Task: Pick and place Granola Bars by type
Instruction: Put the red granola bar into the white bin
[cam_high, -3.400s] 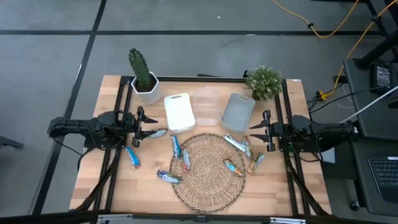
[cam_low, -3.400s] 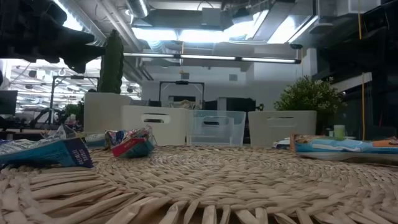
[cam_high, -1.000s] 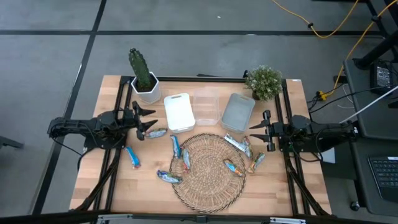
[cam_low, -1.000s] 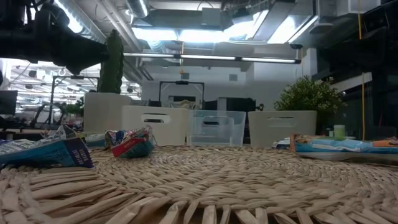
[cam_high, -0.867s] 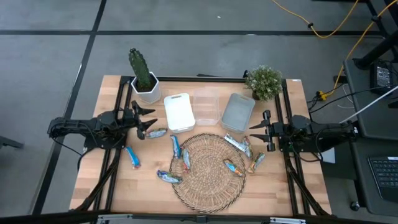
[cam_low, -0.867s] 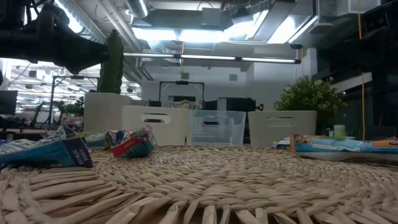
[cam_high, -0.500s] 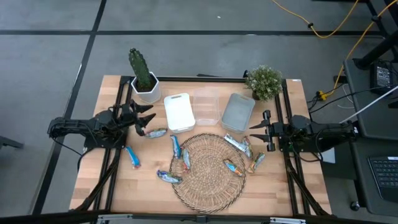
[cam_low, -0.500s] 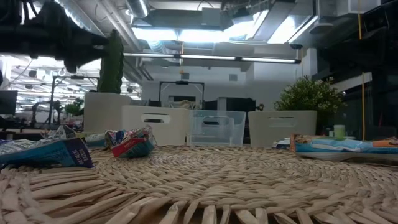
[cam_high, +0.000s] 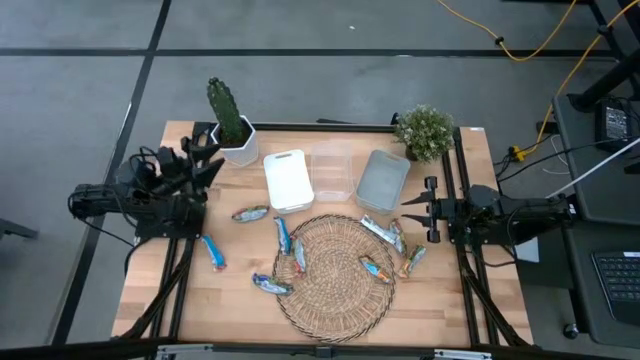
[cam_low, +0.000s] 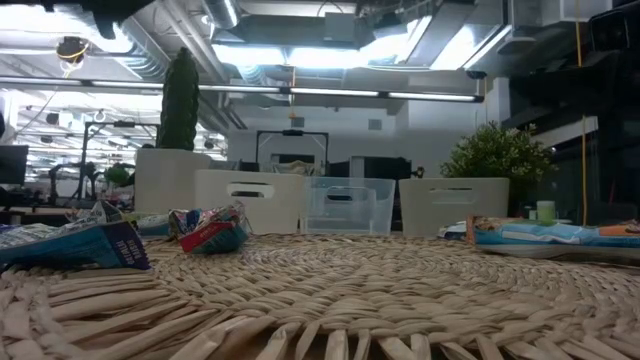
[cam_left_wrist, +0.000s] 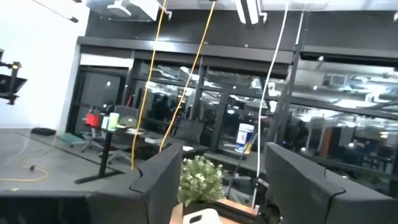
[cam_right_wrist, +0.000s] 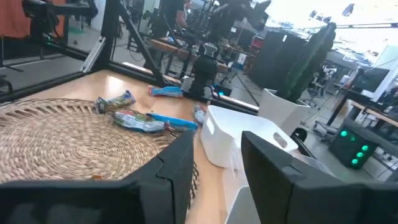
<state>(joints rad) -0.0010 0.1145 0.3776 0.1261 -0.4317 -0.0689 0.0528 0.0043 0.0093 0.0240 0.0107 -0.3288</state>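
Observation:
Several granola bars in blue, silvery white and orange-brown wrappers lie flat around and on the woven mat (cam_high: 335, 275): one (cam_high: 250, 213) near the left arm, a blue one (cam_high: 212, 250), a pair (cam_high: 283, 235) at the mat's left rim, and a cluster (cam_high: 378, 230) at its right rim. My left gripper (cam_high: 208, 163) is open, raised high beside the cactus pot (cam_high: 237, 143), and holds nothing. My right gripper (cam_high: 408, 212) is open and waits level just right of the right-hand cluster.
Along the far side stand a white tub (cam_high: 288, 180), a clear tub (cam_high: 333, 172) and a grey tub (cam_high: 383, 180). A cactus (cam_high: 226, 108) stands at the far left and a leafy plant (cam_high: 425, 130) at the far right. Black rails run down both table sides.
My left gripper has risen from beside the bar near it and drawn back toward the table's far left corner, tipping upward so that its wrist camera sees the room. It stays open. The bars have not moved.

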